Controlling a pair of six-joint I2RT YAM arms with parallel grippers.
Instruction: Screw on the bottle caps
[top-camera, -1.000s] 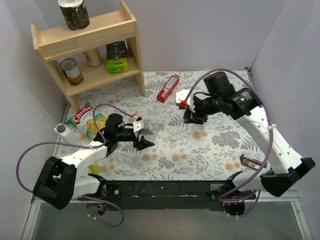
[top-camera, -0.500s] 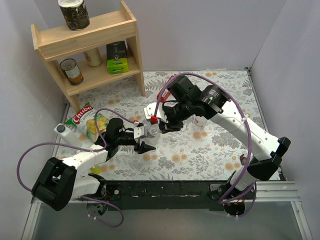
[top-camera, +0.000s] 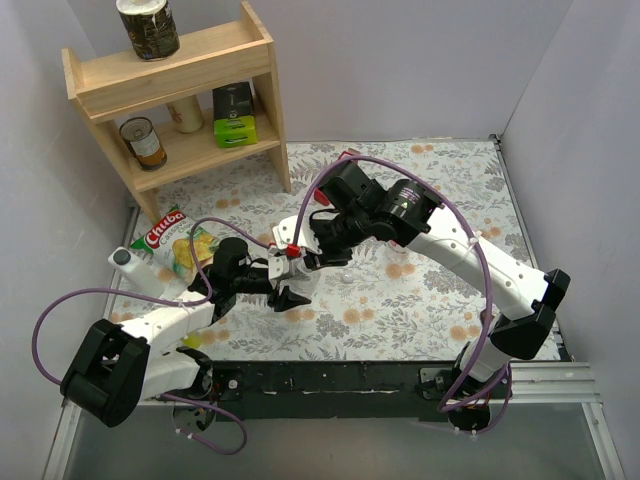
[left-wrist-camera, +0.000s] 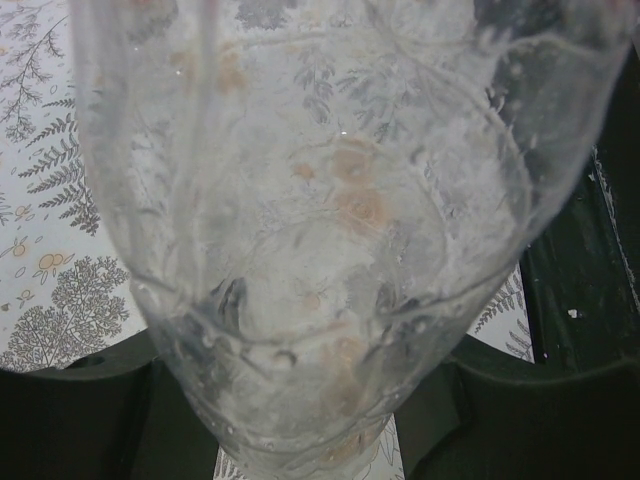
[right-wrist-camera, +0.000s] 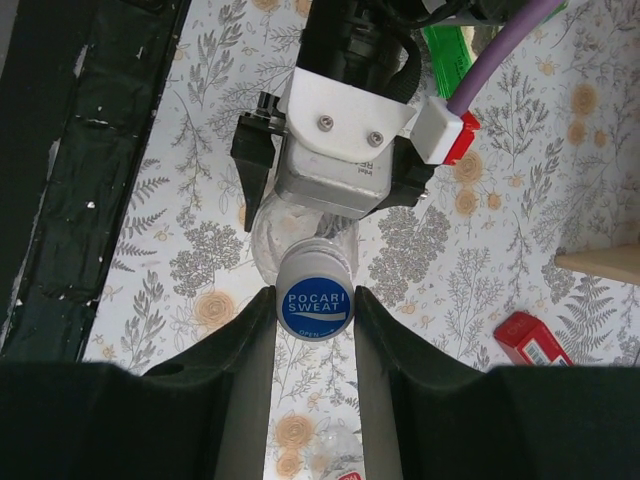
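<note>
While the flowered table (top-camera: 430, 290) spreads beneath both arms, the left gripper (top-camera: 282, 281) is clamped around the plain clear bottle (left-wrist-camera: 320, 250), holding it near the table's front edge. The right gripper (right-wrist-camera: 314, 298) pinches the blue Pocari Sweat cap (right-wrist-camera: 314, 304) at the bottle's mouth; whether they touch, I cannot tell.

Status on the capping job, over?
Left gripper shut on clear bottle. Right gripper shut on blue cap, at bottle mouth, threading unconfirmed. Nothing seen blocking.
</note>
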